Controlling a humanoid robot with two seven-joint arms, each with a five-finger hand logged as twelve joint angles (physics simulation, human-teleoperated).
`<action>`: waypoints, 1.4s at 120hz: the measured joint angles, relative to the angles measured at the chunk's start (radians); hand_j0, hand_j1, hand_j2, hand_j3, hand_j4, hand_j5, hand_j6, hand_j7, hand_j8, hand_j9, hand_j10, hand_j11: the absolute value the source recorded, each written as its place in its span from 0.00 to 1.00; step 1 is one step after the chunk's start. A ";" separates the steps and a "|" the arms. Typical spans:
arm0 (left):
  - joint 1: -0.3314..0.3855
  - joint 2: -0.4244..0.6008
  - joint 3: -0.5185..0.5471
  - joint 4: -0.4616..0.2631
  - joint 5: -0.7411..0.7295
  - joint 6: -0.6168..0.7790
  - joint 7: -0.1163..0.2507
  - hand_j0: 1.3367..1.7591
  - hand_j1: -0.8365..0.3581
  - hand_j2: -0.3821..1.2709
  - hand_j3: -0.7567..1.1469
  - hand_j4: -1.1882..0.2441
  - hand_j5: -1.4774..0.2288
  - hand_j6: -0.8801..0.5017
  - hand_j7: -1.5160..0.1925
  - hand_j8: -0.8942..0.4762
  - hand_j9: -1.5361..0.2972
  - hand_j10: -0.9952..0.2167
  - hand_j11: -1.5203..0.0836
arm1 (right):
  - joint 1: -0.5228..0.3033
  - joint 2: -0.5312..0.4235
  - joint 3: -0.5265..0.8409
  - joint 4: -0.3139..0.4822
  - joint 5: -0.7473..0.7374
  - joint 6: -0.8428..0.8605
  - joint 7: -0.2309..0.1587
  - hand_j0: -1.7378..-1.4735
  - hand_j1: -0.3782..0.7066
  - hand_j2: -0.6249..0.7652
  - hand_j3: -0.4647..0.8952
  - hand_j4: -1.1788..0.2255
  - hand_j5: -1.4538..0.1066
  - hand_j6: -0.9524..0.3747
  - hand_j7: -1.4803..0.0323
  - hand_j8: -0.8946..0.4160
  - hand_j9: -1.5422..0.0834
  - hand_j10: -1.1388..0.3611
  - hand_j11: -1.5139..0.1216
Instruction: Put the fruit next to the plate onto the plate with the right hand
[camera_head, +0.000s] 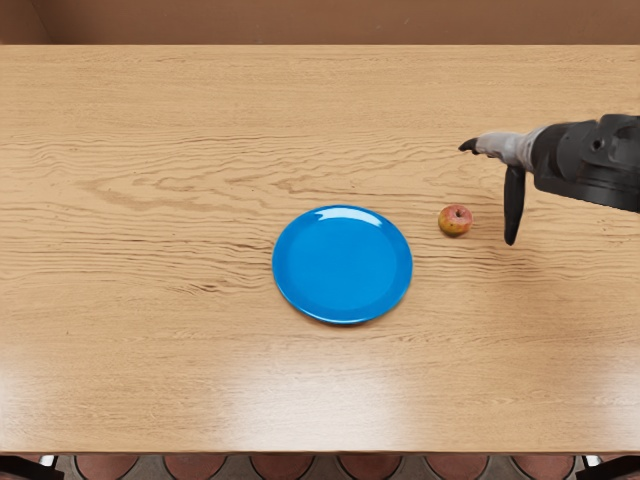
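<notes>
- Step in hand, by my read: approach. Nothing is grasped yet; fruit (455, 220) sits on the worktop (150, 150), not on the plate (342, 264).
- Fruit: small, round, red-yellow, apple-like. It lies just beside the plate's rim on the side facing the worktop's right edge, with a gap to the rim.
- Plate: blue, round, bare, roughly mid-worktop, slightly nearer the near edge than the far one.
- Right hand (508, 152): arm enters from the right edge. The hand hangs between that edge and the fruit, near it but apart. Height above the worktop is hard to judge from this single view.
- Fingers (514, 205): spread, holding nothing. One long dark finger points down just beside the fruit on its right-edge side. Another points toward the left edge, closer to the far edge.
- Left arm: out of frame.
- Next move, as I judge it: shift the hand slightly toward the left edge so the fingers bracket the fruit. Then drop, close around it, lift, carry the short way to the plate, release low.
- Risk: a round fruit will likely roll if the down-pointing finger nudges it before the grip closes. It could end up against the plate rim or out of reach.
- Obstructions: nothing stands between hand, fruit and plate. No other object shows on the worktop.
</notes>
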 joint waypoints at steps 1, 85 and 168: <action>0.000 0.000 0.000 0.000 0.000 0.000 0.000 0.76 0.99 0.23 0.40 0.83 0.87 0.64 0.89 0.65 0.84 0.82 0.95 | 0.000 0.002 0.000 0.002 0.000 -0.004 -0.001 0.30 0.06 0.45 0.34 0.82 0.91 0.70 0.96 0.66 0.93 0.74 0.90; 0.000 0.000 0.000 0.000 0.000 0.000 0.000 0.76 0.99 0.23 0.40 0.83 0.87 0.64 0.89 0.65 0.84 0.82 0.95 | -0.066 0.094 -0.003 0.059 -0.007 -0.260 -0.039 0.30 0.32 0.41 0.34 0.65 0.71 0.52 0.75 0.48 0.74 0.58 0.71; 0.000 0.000 0.000 0.000 0.000 0.000 0.000 0.76 0.99 0.23 0.40 0.83 0.87 0.64 0.89 0.65 0.84 0.82 0.95 | -0.140 0.215 -0.067 0.048 -0.030 -0.464 -0.096 0.30 0.34 0.41 0.34 0.64 0.70 0.50 0.73 0.47 0.72 0.57 0.70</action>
